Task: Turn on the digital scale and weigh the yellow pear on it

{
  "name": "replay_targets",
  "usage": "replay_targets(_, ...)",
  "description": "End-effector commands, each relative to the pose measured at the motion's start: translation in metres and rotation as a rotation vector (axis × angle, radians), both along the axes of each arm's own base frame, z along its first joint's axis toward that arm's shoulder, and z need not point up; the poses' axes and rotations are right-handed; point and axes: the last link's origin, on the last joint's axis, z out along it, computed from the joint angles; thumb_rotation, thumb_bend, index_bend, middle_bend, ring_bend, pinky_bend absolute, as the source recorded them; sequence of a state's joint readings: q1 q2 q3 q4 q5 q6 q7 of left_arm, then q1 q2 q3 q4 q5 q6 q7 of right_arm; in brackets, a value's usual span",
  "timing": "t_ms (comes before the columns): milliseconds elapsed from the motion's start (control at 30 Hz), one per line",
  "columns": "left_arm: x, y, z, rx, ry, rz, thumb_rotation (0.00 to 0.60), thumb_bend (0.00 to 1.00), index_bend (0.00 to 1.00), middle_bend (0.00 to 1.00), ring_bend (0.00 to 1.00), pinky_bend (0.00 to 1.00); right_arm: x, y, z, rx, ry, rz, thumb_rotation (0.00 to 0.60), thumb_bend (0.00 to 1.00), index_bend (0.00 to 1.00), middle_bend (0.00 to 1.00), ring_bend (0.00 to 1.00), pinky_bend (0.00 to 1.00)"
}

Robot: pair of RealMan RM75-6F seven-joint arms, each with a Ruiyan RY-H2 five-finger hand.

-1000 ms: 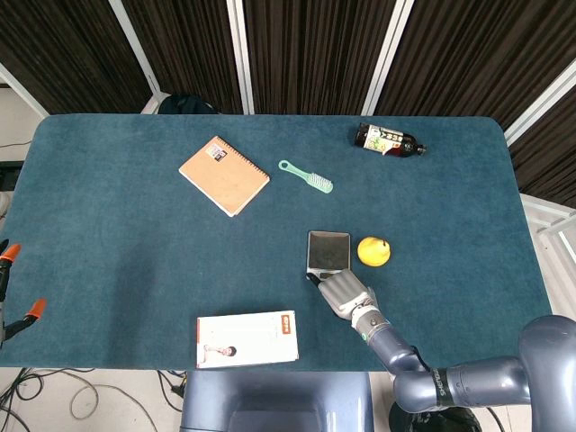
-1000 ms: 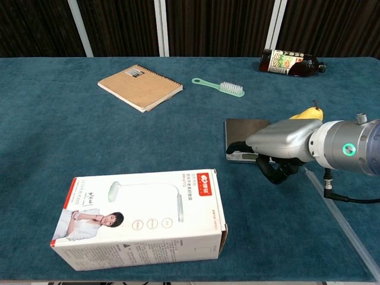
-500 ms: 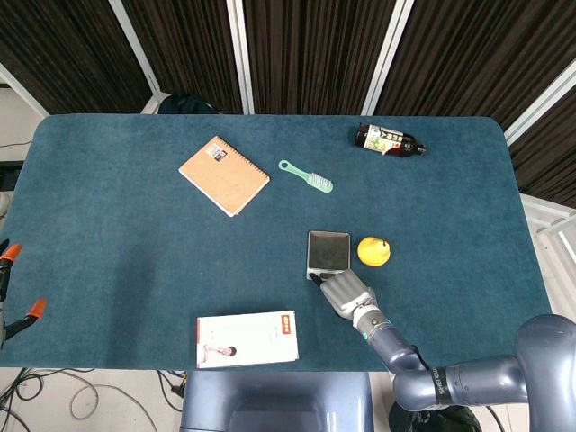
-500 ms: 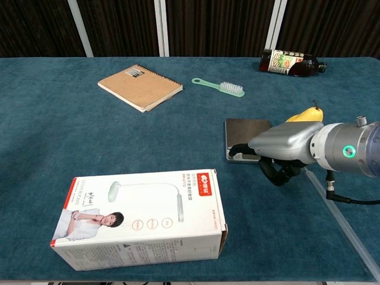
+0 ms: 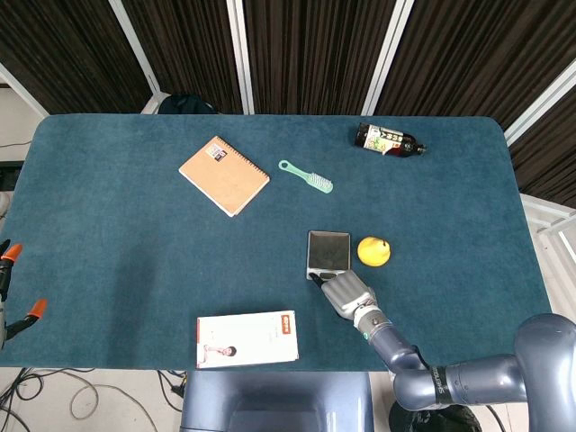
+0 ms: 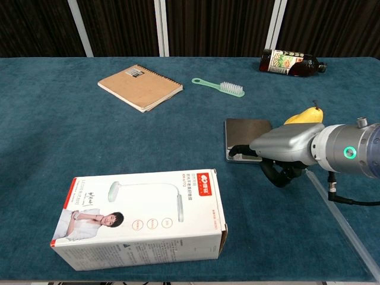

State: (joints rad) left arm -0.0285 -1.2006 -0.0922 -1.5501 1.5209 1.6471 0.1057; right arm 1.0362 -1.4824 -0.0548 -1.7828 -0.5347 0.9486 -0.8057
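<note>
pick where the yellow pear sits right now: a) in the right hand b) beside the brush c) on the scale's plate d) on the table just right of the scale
d: the head view shows the yellow pear resting on the cloth beside the scale, whose plate is bare, while the right hand is at the scale's near edge.

right hand [image 6: 284, 146] eased back (slightly), nearer table edge

Right robot hand [image 6: 284, 146] low, palm down, fingers curled under.
</note>
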Motion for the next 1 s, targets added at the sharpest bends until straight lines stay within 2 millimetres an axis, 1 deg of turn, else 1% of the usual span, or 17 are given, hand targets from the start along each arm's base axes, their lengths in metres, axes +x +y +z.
replay_targets(33, 0.0, 0.0, -0.0001, 0.0, 0.001, 0.0, 0.6, 0.19, 0.1, 0.05, 0.0, 0.05, 0.0002, 0.0, -0.0003, 0.001, 0.001, 0.001, 0.6, 1.0, 0.0, 0.78, 0.9, 1.0)
replay_targets(300, 0.0001, -0.0001, 0.0003, 0.002, 0.0, 0.0, 0.6, 0.19, 0.1, 0.05, 0.0, 0.05, 0.0027, 0.0003, 0.0006, -0.001, 0.003, 0.01, 0.6, 1.0, 0.0, 0.78, 0.9, 1.0)
replay_targets(1000, -0.0002, 0.0003, 0.0008, 0.004, 0.001, 0.001, 0.6, 0.19, 0.1, 0.05, 0.0, 0.05, 0.0014, 0.0017, -0.0025, 0.003, 0.028, 0.014, 0.6, 1.0, 0.0, 0.78, 0.9, 1.0)
